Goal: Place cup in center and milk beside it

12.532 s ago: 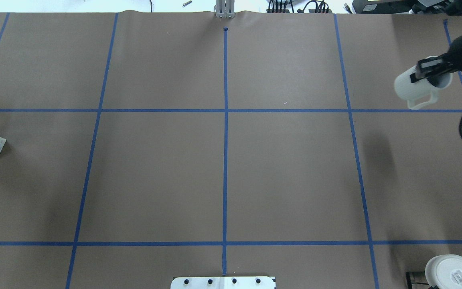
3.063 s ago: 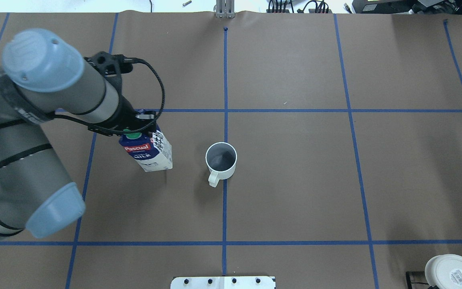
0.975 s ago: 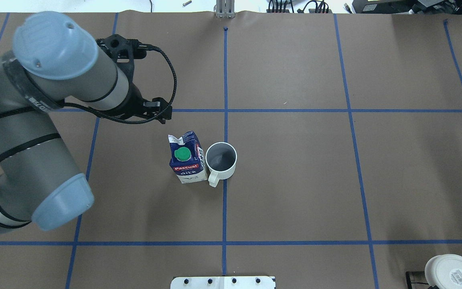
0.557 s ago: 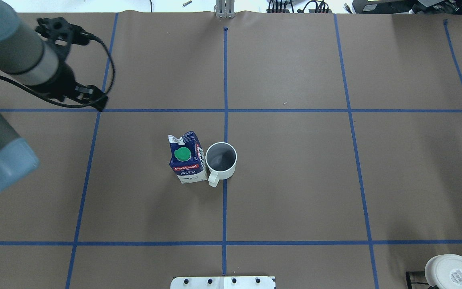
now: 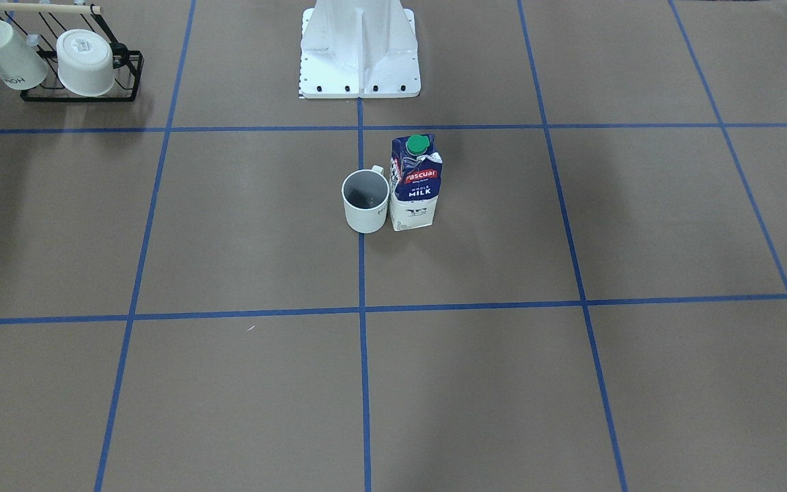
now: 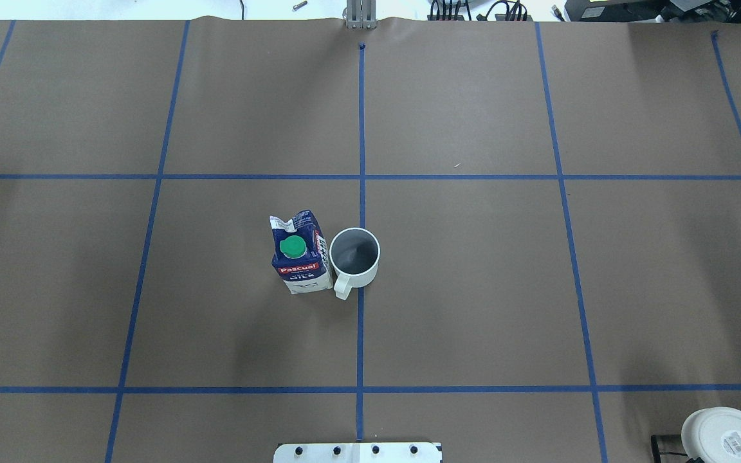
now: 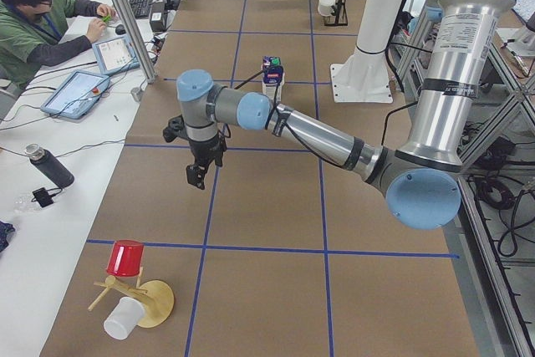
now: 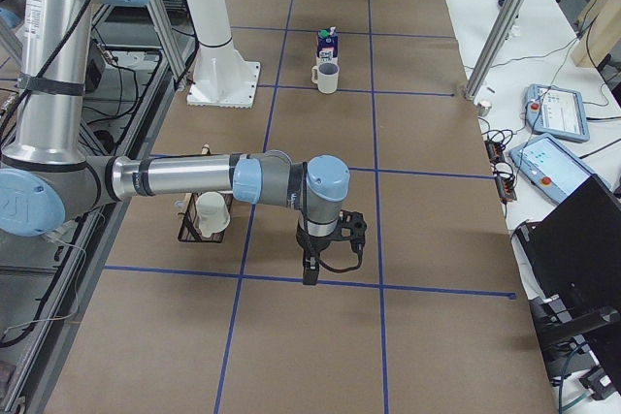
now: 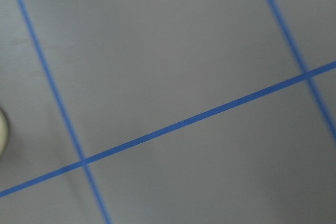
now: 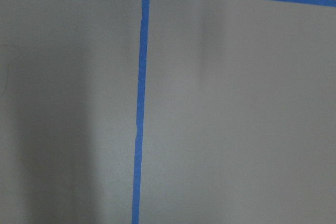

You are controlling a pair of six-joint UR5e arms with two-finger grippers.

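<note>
Nearest each end camera, the left tool (image 7: 196, 177) and right tool (image 8: 310, 271) hung over the table (image 6: 473, 289), jaws wide open. Farther off, the cup (image 6: 354, 257) stood at the center (image 6: 361, 206), milk (image 6: 300, 257) just beside it on the robot's left, contact unclear.

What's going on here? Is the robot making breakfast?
Nobody is holding anything right now. The cup stands on the middle tape line, and the milk stands upright right beside it, on the robot's left. The left gripper and right gripper hover near the table's ends, far from both. The job looks done.
</note>
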